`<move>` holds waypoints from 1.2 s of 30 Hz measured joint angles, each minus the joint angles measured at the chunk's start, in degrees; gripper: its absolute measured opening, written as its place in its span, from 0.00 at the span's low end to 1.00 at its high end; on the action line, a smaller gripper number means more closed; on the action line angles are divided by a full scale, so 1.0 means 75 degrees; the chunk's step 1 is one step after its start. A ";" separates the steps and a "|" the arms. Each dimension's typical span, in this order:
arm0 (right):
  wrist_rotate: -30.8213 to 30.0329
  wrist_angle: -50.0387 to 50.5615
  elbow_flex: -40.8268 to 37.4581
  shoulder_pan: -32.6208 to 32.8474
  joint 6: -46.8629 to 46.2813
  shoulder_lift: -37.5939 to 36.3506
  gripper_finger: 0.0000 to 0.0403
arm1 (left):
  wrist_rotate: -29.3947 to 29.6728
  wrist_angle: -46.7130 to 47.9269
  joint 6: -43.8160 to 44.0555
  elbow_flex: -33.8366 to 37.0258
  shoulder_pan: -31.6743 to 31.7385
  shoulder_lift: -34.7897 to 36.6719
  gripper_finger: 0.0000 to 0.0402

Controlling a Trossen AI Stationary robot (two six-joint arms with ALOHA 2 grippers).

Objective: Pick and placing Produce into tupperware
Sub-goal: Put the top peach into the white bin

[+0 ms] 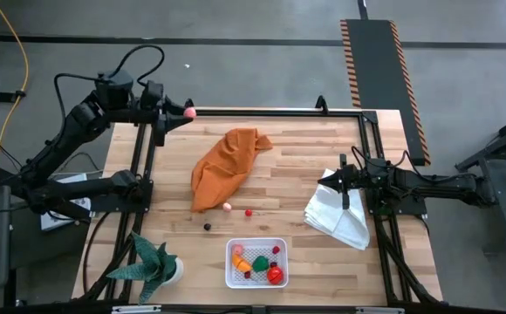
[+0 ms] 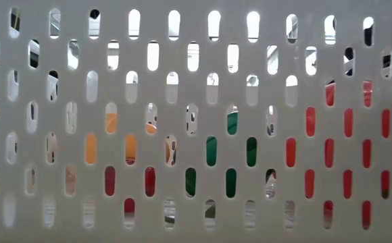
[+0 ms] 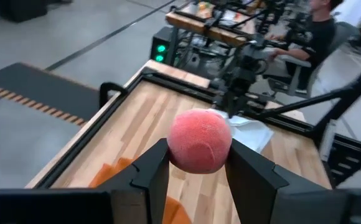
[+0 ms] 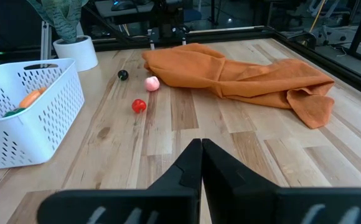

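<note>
My left gripper is raised over the table's far left corner, shut on a pink fuzzy ball. My right gripper is shut and holds nothing. It sits low at the right side, above a white folded cloth. The white perforated container stands near the near edge with red, green and orange pieces inside. Its wall fills the low view. Three loose pieces lie on the wood between the container and the orange cloth: a pink piece, a red piece and a dark piece. My left gripper pinches the pink ball between its two fingers, one fingertip on each side of the ball's lower half. The fingers reach out roughly level from the table's left. The ball is lifted clear of the table.
A potted plant stands at the near left corner beside the container. A black metal frame runs along the table's edges. Bare wood lies between the orange cloth and the white cloth. A person sits at benches beyond the table in the left wrist view.
</note>
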State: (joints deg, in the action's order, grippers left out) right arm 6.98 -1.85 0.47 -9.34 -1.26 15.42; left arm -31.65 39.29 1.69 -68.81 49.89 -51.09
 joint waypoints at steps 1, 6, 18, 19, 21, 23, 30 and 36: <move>0.0002 -0.0001 -0.0001 -0.0003 0.0000 -0.0001 0.00 | -0.0001 -0.0001 -0.0004 -0.0050 -0.0129 0.0000 0.33; 0.0000 -0.0002 -0.0002 -0.0002 0.0000 0.0000 0.00 | 0.0069 -0.0028 0.0001 -0.0146 -0.0757 -0.0003 0.33; 0.0002 -0.0002 0.0000 -0.0003 0.0000 -0.0003 0.00 | 0.0212 -0.0299 0.0023 -0.0146 -0.2314 -0.0190 0.33; 0.0000 -0.0003 -0.0001 -0.0002 0.0000 -0.0001 0.00 | 0.0244 -0.0301 0.0030 -0.0146 -0.2460 -0.0195 0.33; 0.0003 -0.0003 0.0000 0.0000 0.0000 -0.0003 0.00 | 0.0361 -0.0371 0.0031 -0.0146 -0.2734 -0.0228 0.33; 0.0000 -0.0002 -0.0001 -0.0003 0.0000 0.0000 0.00 | 0.0452 -0.0384 0.0033 -0.0146 -0.3038 -0.0277 0.33; 0.0000 -0.0003 -0.0003 -0.0003 0.0000 0.0000 0.00 | 0.0940 -0.0479 0.0023 -0.0146 -0.3883 -0.0447 0.33; 0.0003 0.0000 0.0000 -0.0003 0.0000 -0.0002 0.00 | 0.1238 -0.0848 0.0044 -0.0143 -0.4553 -0.0703 0.33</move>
State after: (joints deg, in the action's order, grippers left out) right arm 7.01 -1.85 0.47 -9.37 -1.26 15.40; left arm -22.37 32.93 2.02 -69.89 15.74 -56.36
